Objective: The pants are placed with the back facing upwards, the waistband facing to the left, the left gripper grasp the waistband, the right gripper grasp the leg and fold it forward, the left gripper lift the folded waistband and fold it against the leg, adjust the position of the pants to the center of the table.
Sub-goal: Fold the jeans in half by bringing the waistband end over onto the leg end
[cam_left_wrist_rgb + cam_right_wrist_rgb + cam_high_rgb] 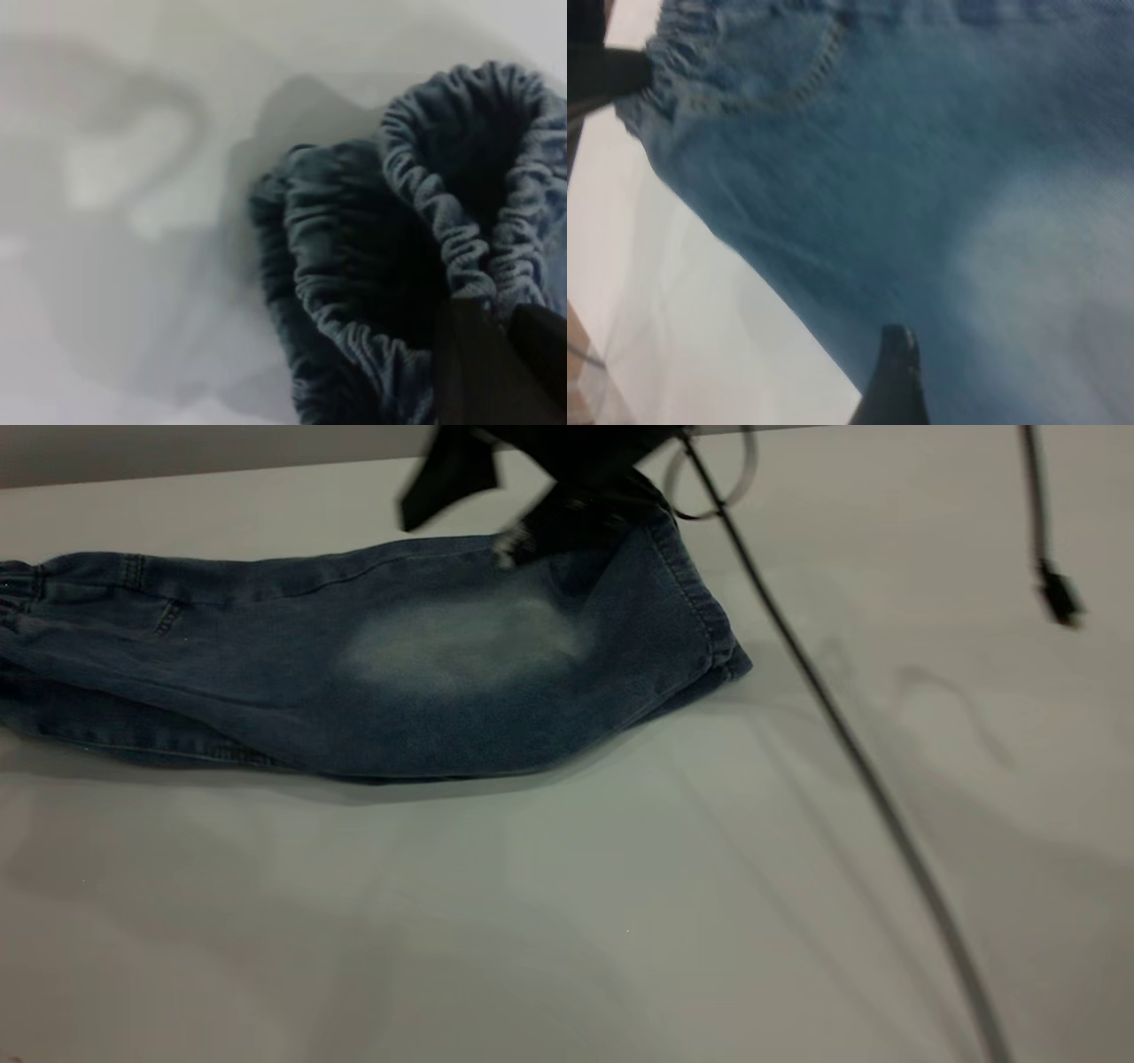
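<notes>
The blue denim pants [425, 655] lie across the far left half of the white table [567, 921], folded lengthwise, with the leg cuffs [709, 624] toward the right. Their waistband [425, 204] runs past the exterior view's left edge. My left gripper [500, 314] is shut on the gathered elastic waistband, and it also shows far off in the right wrist view as the dark left gripper [607, 73] at the waistband [673, 53]. My right gripper [532, 518] hovers blurred over the pants' far edge near the leg end. It is open, and only one finger [895, 372] shows above the denim [939, 195].
A grey cable [842, 735] slants across the right half of the table toward the front. A second cable with a dark plug [1059, 598] hangs at the far right. The table's far edge [221, 469] runs just behind the pants.
</notes>
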You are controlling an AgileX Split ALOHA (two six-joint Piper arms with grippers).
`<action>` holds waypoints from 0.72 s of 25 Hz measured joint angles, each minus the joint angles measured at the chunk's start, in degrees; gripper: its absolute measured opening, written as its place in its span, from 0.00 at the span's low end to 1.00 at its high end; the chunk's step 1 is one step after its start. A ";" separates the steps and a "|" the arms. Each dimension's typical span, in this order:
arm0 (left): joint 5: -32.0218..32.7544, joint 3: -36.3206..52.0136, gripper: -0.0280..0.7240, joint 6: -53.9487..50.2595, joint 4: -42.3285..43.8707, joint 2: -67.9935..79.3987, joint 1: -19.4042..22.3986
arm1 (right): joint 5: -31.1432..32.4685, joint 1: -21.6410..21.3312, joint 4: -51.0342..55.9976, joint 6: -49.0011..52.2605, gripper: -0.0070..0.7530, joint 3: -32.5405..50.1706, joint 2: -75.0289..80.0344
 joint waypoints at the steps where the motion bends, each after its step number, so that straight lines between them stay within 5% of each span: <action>1: 0.64 0.87 0.16 0.00 0.00 -1.18 -0.07 | -0.70 0.93 -0.14 0.31 0.73 -1.31 0.69; 10: -1.11 10.73 0.16 0.33 -0.05 -14.45 -4.88 | 0.00 4.39 -3.18 3.09 0.70 -11.10 9.17; 18: 0.83 11.09 0.16 -2.52 0.16 -25.73 -12.15 | 0.60 7.01 -3.55 4.42 0.70 -14.67 15.69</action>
